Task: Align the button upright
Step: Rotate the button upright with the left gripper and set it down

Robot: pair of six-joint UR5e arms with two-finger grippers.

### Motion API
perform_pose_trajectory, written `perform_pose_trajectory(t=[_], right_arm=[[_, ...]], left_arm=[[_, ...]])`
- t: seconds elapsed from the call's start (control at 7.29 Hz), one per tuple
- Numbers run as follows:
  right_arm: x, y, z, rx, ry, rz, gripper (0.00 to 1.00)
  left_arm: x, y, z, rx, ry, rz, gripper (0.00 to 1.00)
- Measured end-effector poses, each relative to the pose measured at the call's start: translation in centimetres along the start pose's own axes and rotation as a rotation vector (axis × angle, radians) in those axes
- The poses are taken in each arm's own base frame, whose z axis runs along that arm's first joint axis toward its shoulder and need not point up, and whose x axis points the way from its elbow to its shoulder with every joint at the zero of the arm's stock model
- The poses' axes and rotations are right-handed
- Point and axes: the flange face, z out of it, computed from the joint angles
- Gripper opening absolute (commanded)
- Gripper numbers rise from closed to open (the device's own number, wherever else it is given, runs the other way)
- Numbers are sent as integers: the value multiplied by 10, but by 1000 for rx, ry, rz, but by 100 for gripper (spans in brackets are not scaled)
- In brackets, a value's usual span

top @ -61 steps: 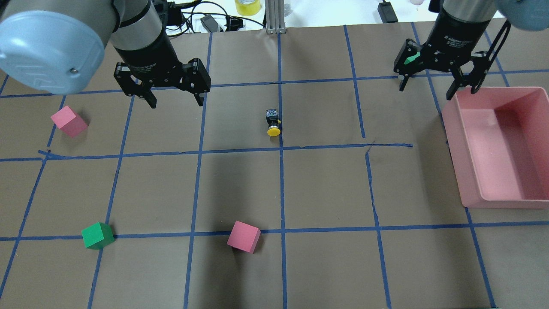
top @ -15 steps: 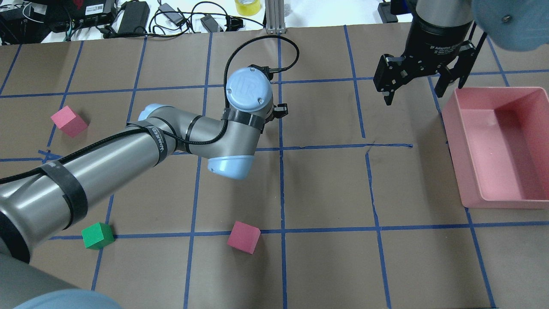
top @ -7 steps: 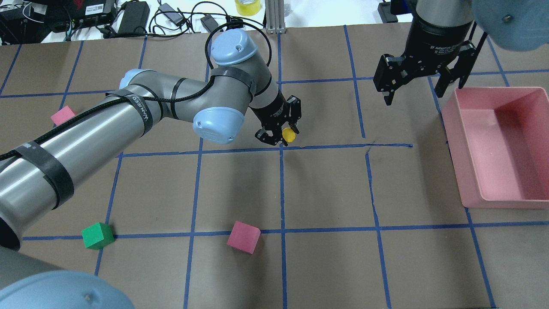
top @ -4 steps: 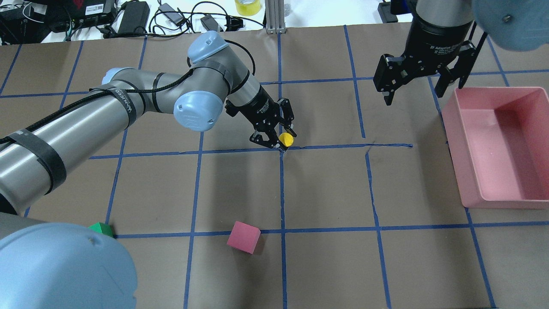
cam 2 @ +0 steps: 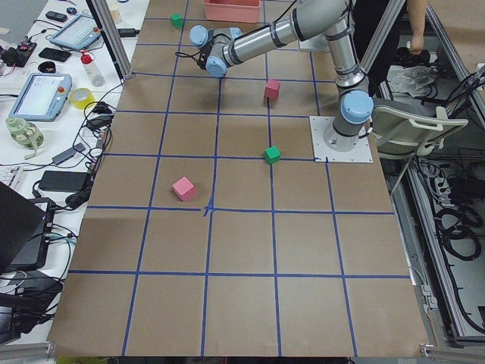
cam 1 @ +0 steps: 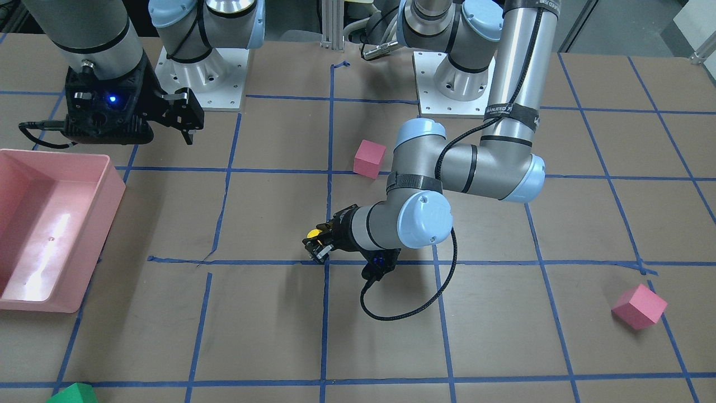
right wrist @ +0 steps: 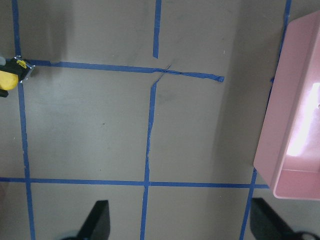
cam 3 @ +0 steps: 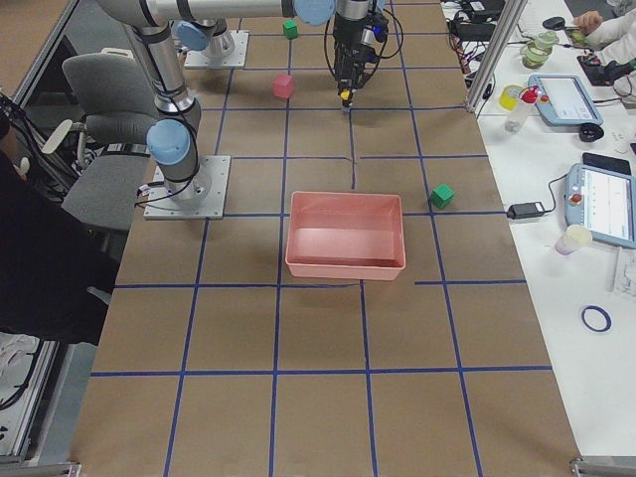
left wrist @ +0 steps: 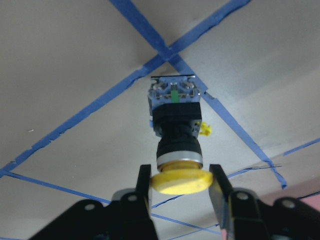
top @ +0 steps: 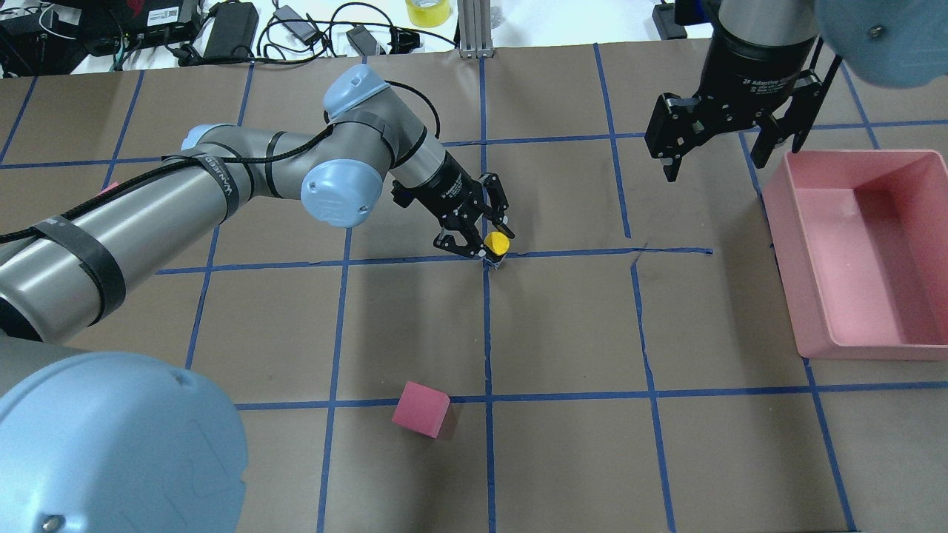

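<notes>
Two fingers (left wrist: 143,186) of the left gripper (left wrist: 180,175) pinch the button (left wrist: 176,125) by its yellow cap in my left wrist view. Its long axis runs away from the camera, base end toward a tape crossing on the worktop (left wrist: 75,60). Overhead, the cap is uppermost and the base is at the central crossing. The right gripper (top: 715,166) hangs spread wide near the pink bin (top: 786,252).

Brown-papered table (top: 563,459), blue tape grid (top: 487,333).
White side bench (cam 3: 596,397) along one long edge: tablets (cam 3: 608,204), yellow tape roll (top: 427,11), cables (top: 348,18). Grey chair (cam 3: 99,109) on the opposite side. Aluminium post (top: 472,29) at the bench edge. Light even, shadows soft.
</notes>
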Motion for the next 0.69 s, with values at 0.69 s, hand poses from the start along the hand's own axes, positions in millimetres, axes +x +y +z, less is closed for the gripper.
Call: perform_pose_trajectory(t=[0.69], right_arm=[[-1, 1, -1, 2, -2, 0, 100]], left_arm=[[6, -6, -5, 23, 7, -65, 100]])
